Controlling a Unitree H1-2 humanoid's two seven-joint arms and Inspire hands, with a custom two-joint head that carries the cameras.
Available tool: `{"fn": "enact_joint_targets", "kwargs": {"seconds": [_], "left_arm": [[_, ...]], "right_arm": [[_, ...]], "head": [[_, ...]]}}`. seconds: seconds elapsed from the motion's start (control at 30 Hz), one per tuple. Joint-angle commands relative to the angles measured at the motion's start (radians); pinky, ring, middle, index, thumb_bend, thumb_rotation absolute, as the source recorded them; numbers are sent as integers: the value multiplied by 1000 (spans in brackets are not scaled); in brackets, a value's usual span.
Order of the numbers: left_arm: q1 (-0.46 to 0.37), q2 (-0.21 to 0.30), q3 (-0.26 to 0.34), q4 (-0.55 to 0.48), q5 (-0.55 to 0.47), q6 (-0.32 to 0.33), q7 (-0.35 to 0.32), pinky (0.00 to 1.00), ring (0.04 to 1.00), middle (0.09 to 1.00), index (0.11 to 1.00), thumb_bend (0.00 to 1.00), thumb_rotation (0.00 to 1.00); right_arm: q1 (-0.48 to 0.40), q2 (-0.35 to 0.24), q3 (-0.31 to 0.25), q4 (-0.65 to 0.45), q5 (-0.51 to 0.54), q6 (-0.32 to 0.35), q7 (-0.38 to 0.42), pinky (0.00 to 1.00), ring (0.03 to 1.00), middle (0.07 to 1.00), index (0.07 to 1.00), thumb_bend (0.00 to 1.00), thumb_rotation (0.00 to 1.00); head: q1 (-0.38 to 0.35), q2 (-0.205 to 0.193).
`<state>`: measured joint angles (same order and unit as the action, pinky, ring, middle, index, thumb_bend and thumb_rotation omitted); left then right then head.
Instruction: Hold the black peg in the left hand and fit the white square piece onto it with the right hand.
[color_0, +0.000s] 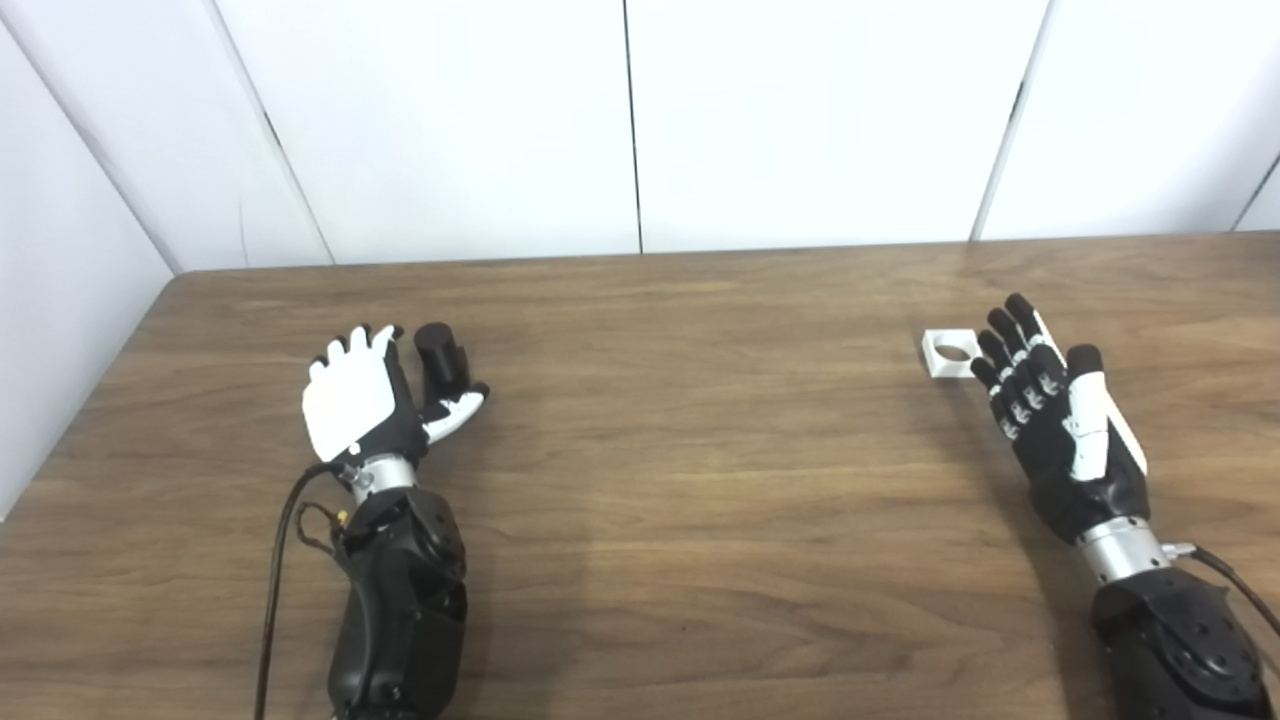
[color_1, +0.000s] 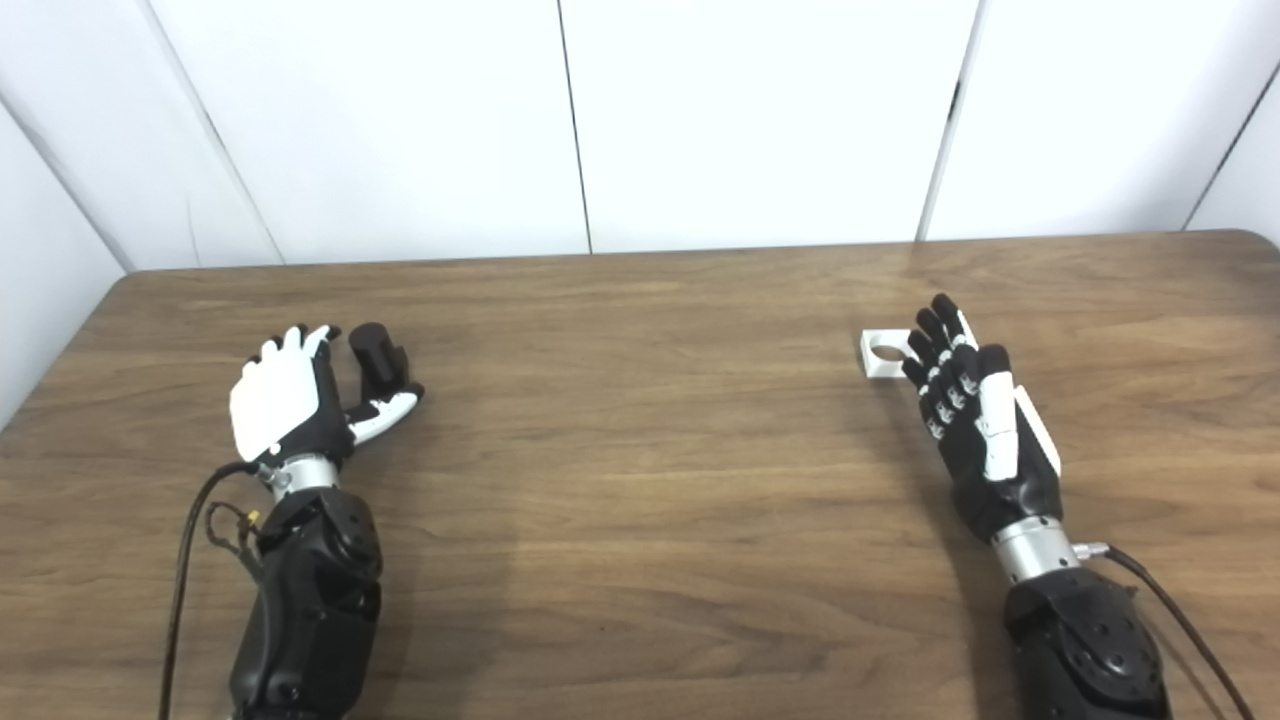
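A black peg (color_0: 440, 362) stands upright on the wooden table (color_0: 700, 480) at the left. My left hand (color_0: 365, 395) is open beside it, fingers to the peg's left and thumb reaching under its right side, not closed around it. A white square piece with a round hole (color_0: 946, 353) lies flat on the table at the right. My right hand (color_0: 1050, 410) is open, its fingertips at the piece's right edge; I cannot tell whether they touch it.
White wall panels (color_0: 640, 120) stand behind the table's far edge. The table's left edge runs well clear of my left arm (color_0: 400, 600). Cables trail from both forearms.
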<state>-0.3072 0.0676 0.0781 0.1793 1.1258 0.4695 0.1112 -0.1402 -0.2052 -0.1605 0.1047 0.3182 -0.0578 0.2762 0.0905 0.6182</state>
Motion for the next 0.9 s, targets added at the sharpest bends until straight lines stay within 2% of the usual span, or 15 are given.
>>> {"fn": "enact_joint_targets", "kwargs": {"seconds": [0.0, 0.43, 0.87], "left_arm": [[-64, 15, 5, -4, 32, 0, 14, 1000, 1000, 974, 856, 732, 489], [-75, 27, 17, 5, 61, 0, -33, 1000, 1000, 975, 849, 735, 513], [-87, 28, 15, 26, 72, 0, -50, 1000, 1000, 968, 836, 731, 545]], "right_arm": [[55, 35, 15, 73, 15, -15, 13, 1000, 1000, 1000, 1000, 636, 1000], [59, 25, 13, 70, 17, -16, 19, 1000, 1000, 1000, 1000, 638, 1000], [60, 27, 10, 73, 24, -13, 25, 1000, 1000, 1000, 1000, 646, 1000]], "head": [[1, 1], [0, 4], [3, 8]]}}
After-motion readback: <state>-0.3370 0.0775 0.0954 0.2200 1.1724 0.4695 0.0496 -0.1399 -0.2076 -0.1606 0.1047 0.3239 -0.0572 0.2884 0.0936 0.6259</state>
